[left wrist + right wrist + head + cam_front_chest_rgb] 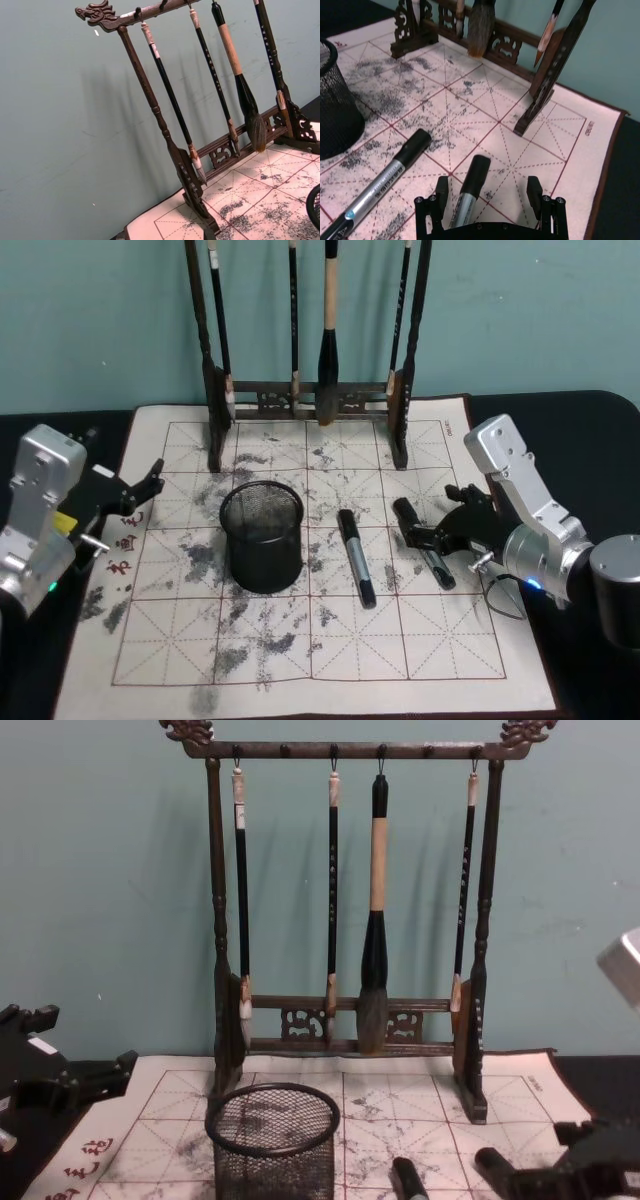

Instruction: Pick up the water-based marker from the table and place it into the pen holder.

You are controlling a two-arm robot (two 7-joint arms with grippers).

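Two black-capped, silver-bodied water-based markers lie on the table's gridded mat (450, 640). One marker (355, 558) (380, 182) rests just right of the pen holder. The other marker (424, 543) (470, 187) lies between the spread fingers of my right gripper (432, 525) (487, 186), which is open and low over it without gripping it. The pen holder (262, 540) (272, 1135), a round black mesh cup, stands upright at mid-mat, and nothing shows inside it. My left gripper (135, 498) hovers open at the mat's left edge, holding nothing.
A tall dark wooden brush rack (310, 400) (350, 920) with several hanging brushes stands along the back of the mat. Its right foot (535, 110) sits just beyond the right gripper. A teal wall rises behind. The mat's front quarter is bare and ink-smudged.
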